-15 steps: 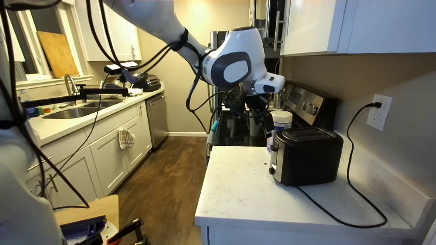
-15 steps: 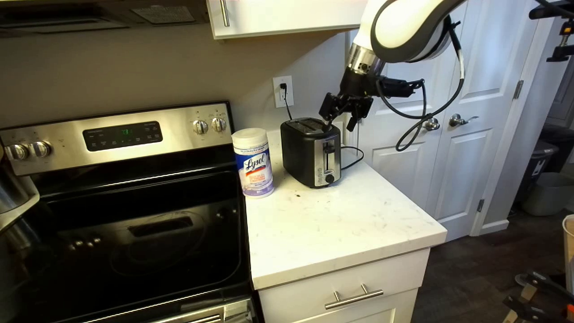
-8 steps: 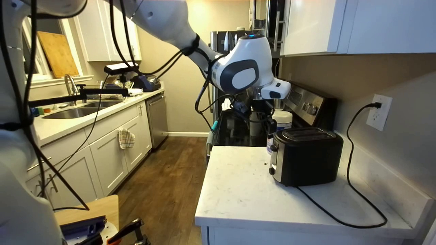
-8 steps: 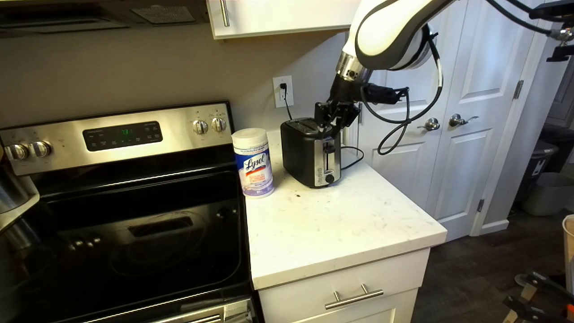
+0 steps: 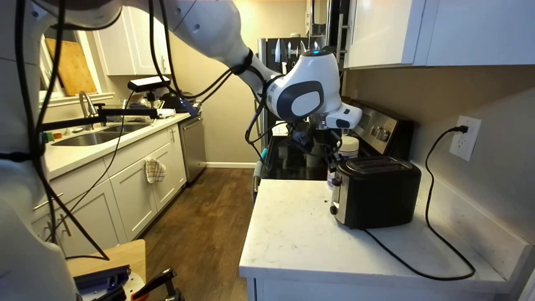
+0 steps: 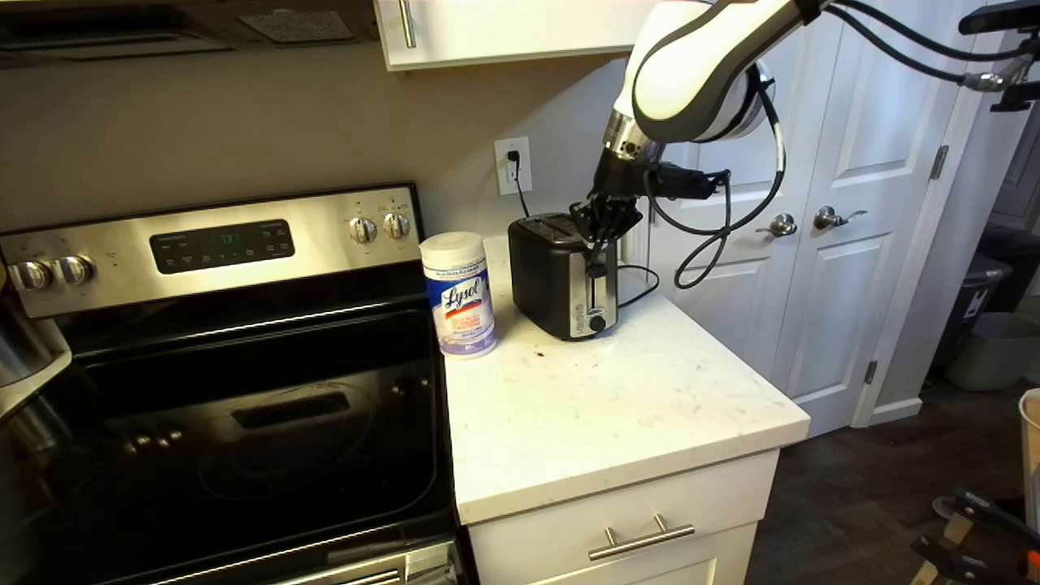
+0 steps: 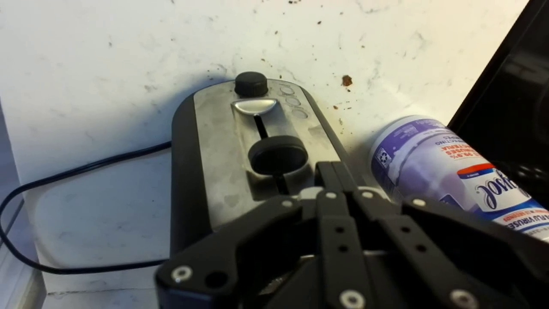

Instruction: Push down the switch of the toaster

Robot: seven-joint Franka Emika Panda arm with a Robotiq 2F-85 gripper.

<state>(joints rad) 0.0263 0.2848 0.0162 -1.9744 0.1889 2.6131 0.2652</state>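
The black toaster with a silver front panel stands on the counter, seen in both exterior views and the wrist view. Its switch, a black oval lever, sits near the upper end of a vertical slot; the same lever shows in an exterior view. My gripper is shut, its two fingertips pressed together with nothing between them. In the wrist view the tips lie just right of the lever, over the panel. In an exterior view the gripper points down right above the lever; whether it touches, I cannot tell.
A Lysol wipes canister stands close beside the toaster, next to the stove. The toaster's power cord loops over the counter to a wall outlet. A white cabinet hangs above. A round knob sits below the lever.
The arm has come down and closer to the toaster's front. My gripper went from open to shut just above the lever. Toaster and lever look unmoved.
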